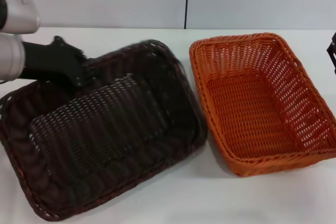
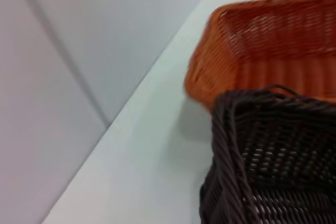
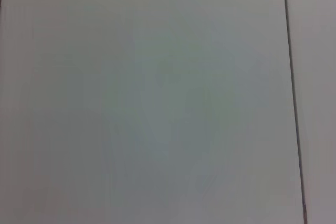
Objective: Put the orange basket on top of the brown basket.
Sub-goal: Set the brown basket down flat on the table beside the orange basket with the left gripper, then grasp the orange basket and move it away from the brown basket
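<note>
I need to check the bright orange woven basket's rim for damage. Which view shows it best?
The head view: the bright orange woven basket shows whole, rim and inside, beside the dark brown woven basket. The left wrist view shows one end only; the right wrist view shows none.

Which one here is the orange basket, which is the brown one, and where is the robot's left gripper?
orange basket (image 1: 252, 103): head view, on its woven floor.
brown basket (image 1: 105, 135): head view, on its woven floor.
left gripper (image 1: 73, 69): head view, on the black end at the brown basket's far rim.

Head cam overhead; L wrist close, shares orange basket (image 1: 262, 103) (image 2: 273, 45).
</note>
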